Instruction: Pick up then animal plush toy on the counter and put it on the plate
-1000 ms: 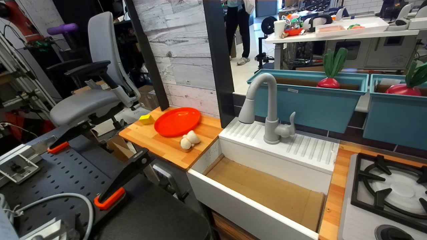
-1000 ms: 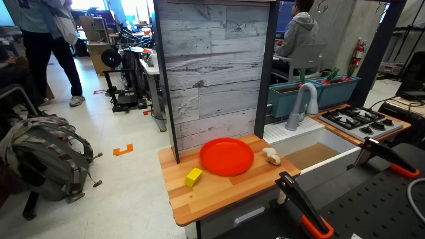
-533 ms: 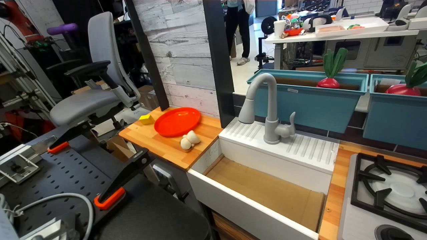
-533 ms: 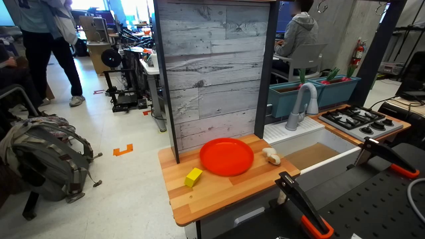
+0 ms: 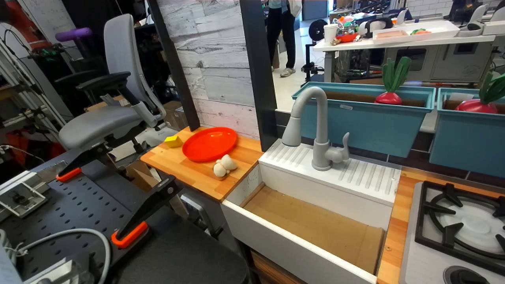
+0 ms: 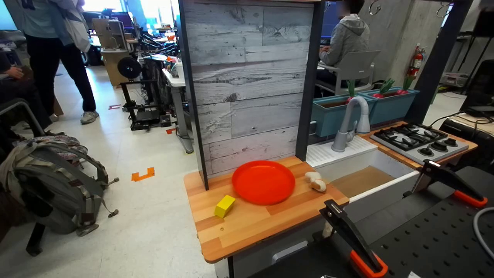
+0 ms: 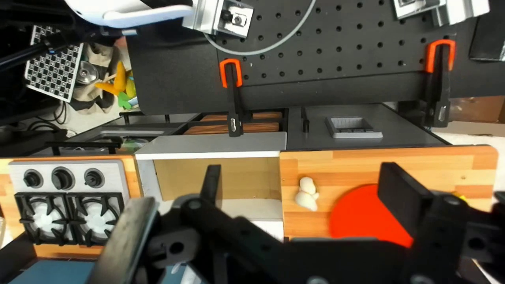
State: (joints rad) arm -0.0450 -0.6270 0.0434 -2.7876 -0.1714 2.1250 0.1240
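Note:
The plush toy (image 7: 307,194) is small, cream-white and lumpy. It lies on the wooden counter (image 7: 335,169) near the sink-side edge. It also shows in both exterior views (image 5: 224,165) (image 6: 315,182). The round red-orange plate (image 6: 263,182) lies flat on the counter beside the toy, apart from it, and shows in an exterior view (image 5: 210,144). In the wrist view part of the plate (image 7: 365,215) is hidden by a finger and the gripper body. My gripper (image 7: 302,167) is open and empty, well above the counter, with the toy seen between its fingers. Neither exterior view shows the gripper.
A yellow block (image 6: 224,206) sits on the counter beside the plate. The white sink (image 5: 300,240) with a grey faucet (image 5: 321,130) adjoins the counter. A plank wall panel (image 6: 251,77) rises behind it. Clamps with orange pads (image 5: 130,234) hold the dark table. A stove (image 7: 71,205) lies past the sink.

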